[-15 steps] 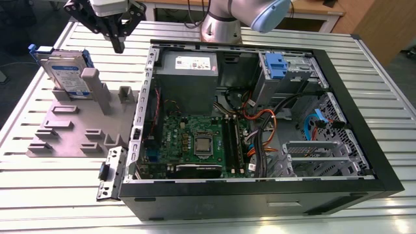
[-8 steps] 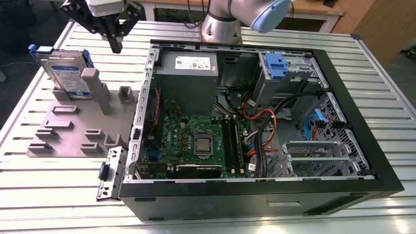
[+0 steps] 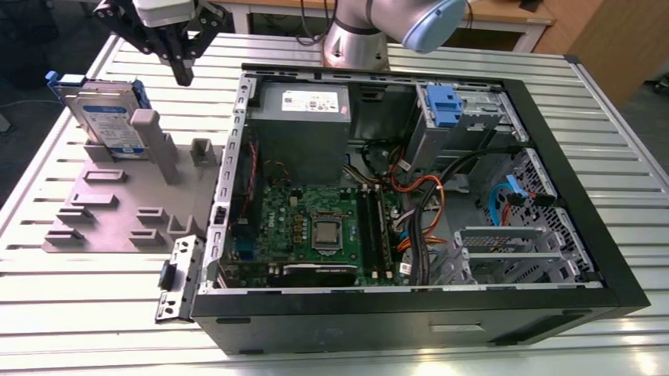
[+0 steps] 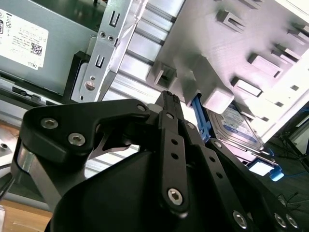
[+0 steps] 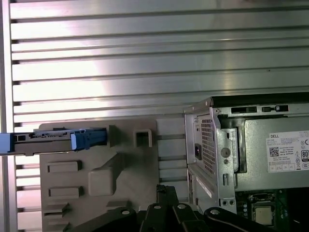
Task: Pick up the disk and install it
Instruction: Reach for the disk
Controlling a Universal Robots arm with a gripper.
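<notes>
The disk (image 3: 105,119) is a silver drive with a blue-and-white label and a blue frame. It stands on edge in a slot at the far end of a grey fixture plate (image 3: 125,207), at the exterior view's left. My gripper (image 3: 185,72) hangs above the plate, to the right of the disk and apart from it. Its black fingers point down, pressed together, with nothing between them. In the second wrist view the closed fingertips (image 4: 166,99) point towards the fixture (image 4: 251,43), with the disk (image 4: 236,128) beyond. The first wrist view shows the disk (image 5: 53,140) edge-on, away from the gripper (image 5: 166,189).
An open computer case (image 3: 565,168) lies right of the fixture. It holds a grey power supply (image 3: 303,110), a green motherboard (image 3: 313,227), cables, and a blue clip (image 3: 443,106) in the drive bay. A loose metal bracket (image 3: 175,280) lies by the case on the slatted aluminium table (image 3: 94,298).
</notes>
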